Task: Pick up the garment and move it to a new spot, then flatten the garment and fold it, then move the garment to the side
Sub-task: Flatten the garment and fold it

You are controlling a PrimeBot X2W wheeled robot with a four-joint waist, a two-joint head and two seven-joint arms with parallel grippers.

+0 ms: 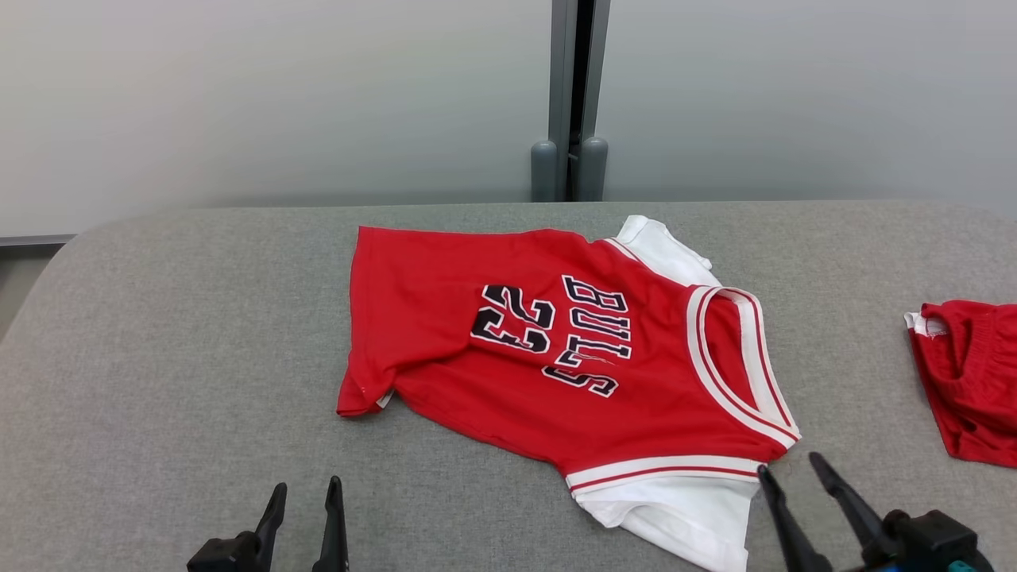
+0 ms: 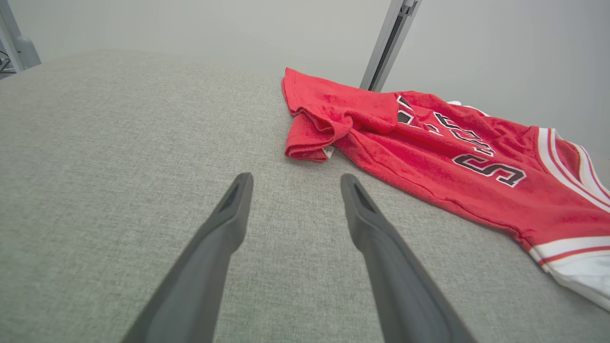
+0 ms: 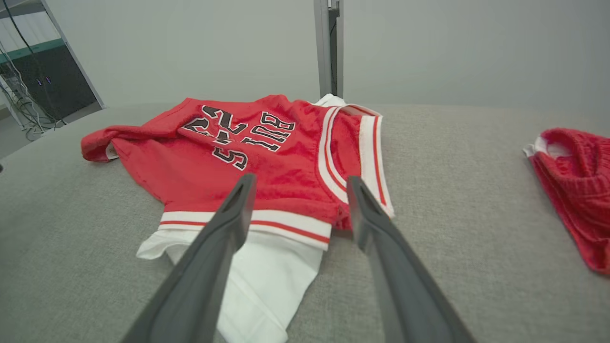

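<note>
**Red shirt (image 1: 556,349) lies spread on grey table (image 1: 159,357), both pincers apart and empty**

The table is covered in grey woven fabric with a rounded far edge, and it runs under both pincers. Behind it stands a plain pale wall (image 1: 238,95), split by a grey metal post (image 1: 570,95) that rises straight beyond the shirt. In the right wrist view, far off to that pincer's left, a dark cabinet (image 3: 52,81) with loose cables (image 3: 28,119) stands past the table's edge.

The left pincer (image 1: 307,483) hangs low over bare fabric, its jaws parted and holding nothing. The shirt lies ahead of it and to its right, near but apart. The nearest part is a bunched red corner (image 2: 310,143).

The right pincer (image 1: 788,462) also has its jaws spread, with nothing between them. Its tips are just beside the shirt's neck end, where white-and-red trim meets a white sleeve (image 1: 675,516) lying to its left. The tips do not touch the shirt. The shirt reaches away ahead and to the left of this pincer, showing black letters and the number 23. A crumpled red bundle (image 1: 973,373) lies well to this pincer's right, apart from the shirt.
</note>
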